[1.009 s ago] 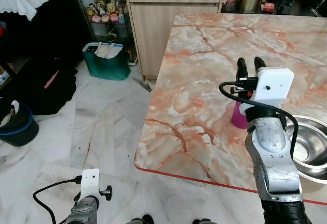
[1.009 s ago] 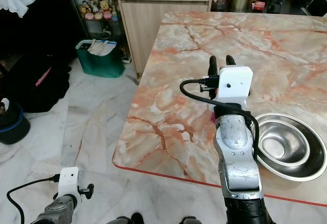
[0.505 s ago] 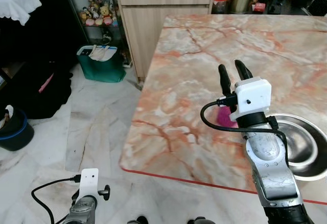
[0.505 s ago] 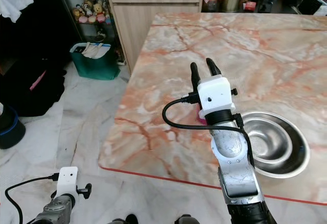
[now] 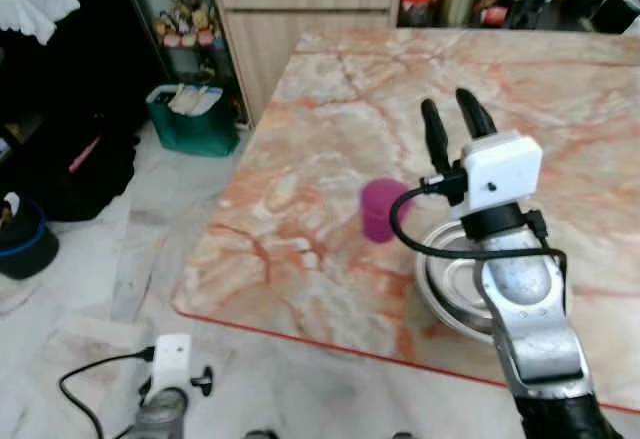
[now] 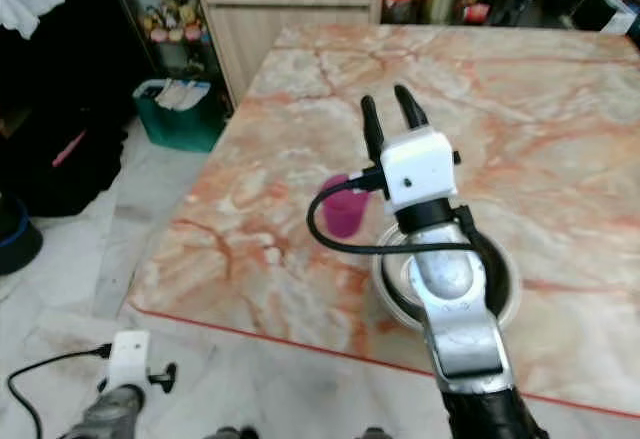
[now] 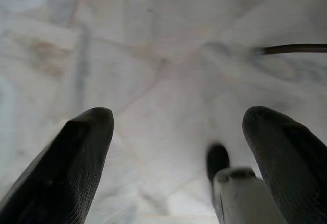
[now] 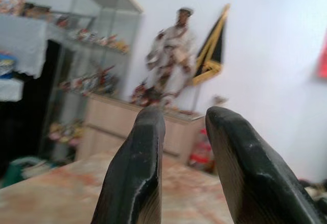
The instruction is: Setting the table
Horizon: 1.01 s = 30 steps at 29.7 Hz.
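Since the earlier frames the view has swung, so the whole scene sits differently in frame, and the pink cup, formerly hidden behind the right arm, now stands clear to that arm's left. The pink cup is upright on the marble desk, near the front edge and just beside the steel bowl, which appears to hold a second bowl nested inside and is partly covered by the right forearm. The right claw is raised above the desk with its fingers pointing up and away, slightly parted and holding nothing; its wrist view looks out across the room rather than down at the desk. The left claw hangs idle over the floor, fingers wide apart and empty. Judged step: right claw drawing away from the cup and bowls, no item yet grasped. The next move takes the right claw off to the right, away from the pink cup and bowls, still raised and empty.
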### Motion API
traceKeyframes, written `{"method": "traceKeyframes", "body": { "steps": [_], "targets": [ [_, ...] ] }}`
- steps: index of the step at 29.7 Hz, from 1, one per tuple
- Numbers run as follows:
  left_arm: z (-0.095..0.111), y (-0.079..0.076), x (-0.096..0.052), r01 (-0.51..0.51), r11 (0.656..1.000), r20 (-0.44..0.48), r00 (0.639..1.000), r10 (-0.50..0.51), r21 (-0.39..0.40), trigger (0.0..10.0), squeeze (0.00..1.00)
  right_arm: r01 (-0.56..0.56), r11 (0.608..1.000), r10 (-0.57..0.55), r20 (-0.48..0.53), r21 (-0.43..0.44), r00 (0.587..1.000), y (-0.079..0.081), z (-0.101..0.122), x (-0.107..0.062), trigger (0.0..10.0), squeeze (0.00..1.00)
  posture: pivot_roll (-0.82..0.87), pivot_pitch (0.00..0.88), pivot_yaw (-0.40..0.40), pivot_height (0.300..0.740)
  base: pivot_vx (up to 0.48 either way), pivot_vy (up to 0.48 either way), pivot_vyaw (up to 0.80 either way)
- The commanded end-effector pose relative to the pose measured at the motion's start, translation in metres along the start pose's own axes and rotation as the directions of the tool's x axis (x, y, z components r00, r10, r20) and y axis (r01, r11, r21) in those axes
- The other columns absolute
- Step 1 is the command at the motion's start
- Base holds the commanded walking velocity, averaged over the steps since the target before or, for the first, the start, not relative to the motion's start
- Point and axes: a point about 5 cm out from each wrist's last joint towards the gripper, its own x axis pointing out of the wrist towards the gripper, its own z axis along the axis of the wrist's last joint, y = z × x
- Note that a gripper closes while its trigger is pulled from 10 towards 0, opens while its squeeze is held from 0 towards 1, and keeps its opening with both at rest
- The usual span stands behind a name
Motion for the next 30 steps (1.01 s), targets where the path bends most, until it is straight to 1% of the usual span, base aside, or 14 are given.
{"method": "traceKeyframes", "body": {
  "steps": [1, 4, 8, 12, 16, 23, 25, 28, 30],
  "targets": [
    [-0.002, 0.011, -0.001, -0.029, 1.000, -0.004, 1.000, 0.029, -0.010, 10.0, 0.00, -0.001, 1.000, 0.001, 0.020, 0.014, 1.000, 0.003, 0.006, -0.001, 10.0, 0.00, -0.12, 0.138, 0.071, 0.740, 0.000, -0.480, 0.00],
    [0.001, 0.010, 0.000, -0.022, 0.999, 0.001, 1.000, 0.022, -0.027, 10.0, 0.00, 0.033, 0.999, -0.033, -0.024, 0.016, 0.999, 0.000, -0.002, -0.006, 10.0, 0.00, -0.13, 0.155, 0.072, 0.740, 0.000, -0.480, 0.00],
    [0.002, 0.008, 0.000, -0.019, 0.999, 0.007, 1.000, 0.019, -0.038, 10.0, 0.00, 0.044, 0.999, -0.043, -0.066, 0.005, 0.997, -0.002, -0.011, -0.012, 10.0, 0.00, -0.13, 0.160, 0.072, 0.740, 0.000, -0.475, 0.00],
    [0.004, 0.007, 0.001, -0.016, 0.999, 0.012, 1.000, 0.017, -0.045, 10.0, 0.00, 0.073, 0.997, -0.070, -0.101, 0.024, 0.992, -0.005, -0.019, -0.019, 10.0, 0.00, -0.13, 0.165, 0.072, 0.740, 0.000, -0.456, 0.00],
    [0.006, 0.007, 0.001, -0.014, 0.998, 0.019, 1.000, 0.015, -0.054, 10.0, 0.00, 0.112, 0.992, -0.103, -0.159, 0.052, 0.982, -0.006, -0.034, -0.024, 10.0, 0.00, -0.12, 0.166, 0.070, 0.740, 0.000, -0.412, 0.00],
    [0.008, 0.007, 0.002, -0.013, 0.998, 0.027, 1.000, 0.015, -0.061, 10.0, 0.00, 0.129, 0.990, -0.114, -0.211, 0.058, 0.971, -0.005, -0.047, -0.031, 10.0, 0.00, -0.12, 0.166, 0.069, 0.740, 0.000, -0.406, 0.00],
    [0.009, 0.006, 0.002, -0.011, 0.998, 0.032, 0.999, 0.013, -0.063, 10.0, 0.00, 0.129, 0.990, -0.114, -0.232, 0.049, 0.966, -0.004, -0.053, -0.036, 10.0, 0.00, -0.12, 0.167, 0.069, 0.740, 0.000, -0.401, 0.00],
    [0.009, 0.005, 0.002, -0.011, 0.998, 0.032, 0.999, 0.013, -0.064, 10.0, 0.00, 0.131, 0.990, -0.116, -0.233, 0.049, 0.965, -0.004, -0.054, -0.036, 10.0, 0.00, -0.12, 0.167, 0.069, 0.740, 0.000, -0.401, 0.00],
    [0.010, 0.005, 0.002, -0.009, 0.998, 0.039, 0.999, 0.011, -0.065, 10.0, 0.00, 0.094, 0.995, -0.084, -0.246, 0.032, 0.966, 0.002, -0.059, -0.046, 10.0, 0.00, -0.12, 0.169, 0.069, 0.740, 0.000, -0.398, 0.00]
  ]
}}
